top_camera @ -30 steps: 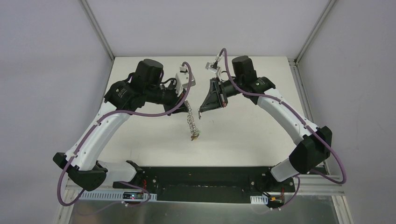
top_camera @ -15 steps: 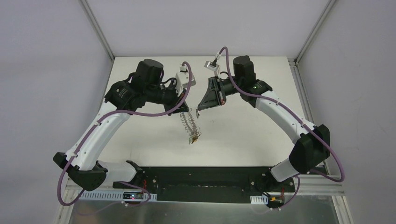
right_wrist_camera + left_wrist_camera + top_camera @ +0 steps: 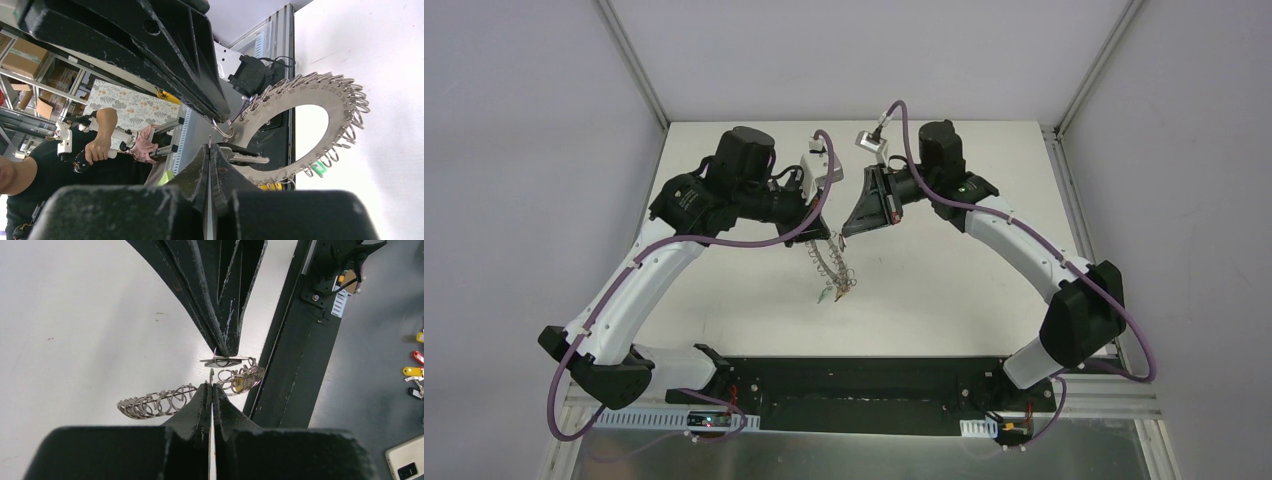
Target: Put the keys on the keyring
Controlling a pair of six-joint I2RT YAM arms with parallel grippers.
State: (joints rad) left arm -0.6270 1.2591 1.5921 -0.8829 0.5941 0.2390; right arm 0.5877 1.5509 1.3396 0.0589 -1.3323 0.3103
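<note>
A robotics lab, with a boxed-in test cell.

Two white-and-black robot arms (image 3: 639, 290) are bolted to a black base plate (image 3: 864, 385) at the edge of a white table (image 3: 944, 290), walled in by grey panels (image 3: 524, 150) on aluminium posts (image 3: 634, 62), purple cables (image 3: 724, 243) looping off them. Beyond the cell stand metal shelves of cardboard boxes (image 3: 27, 65), a person in black (image 3: 30, 175) holds a white-handled device, and a phone (image 3: 405, 462) lies on a grey surface nearby.

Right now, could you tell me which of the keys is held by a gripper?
The key pinched in the right gripper, silver blade sticking out; the green key and the yellow key hang at the rim of the keyring.
</note>
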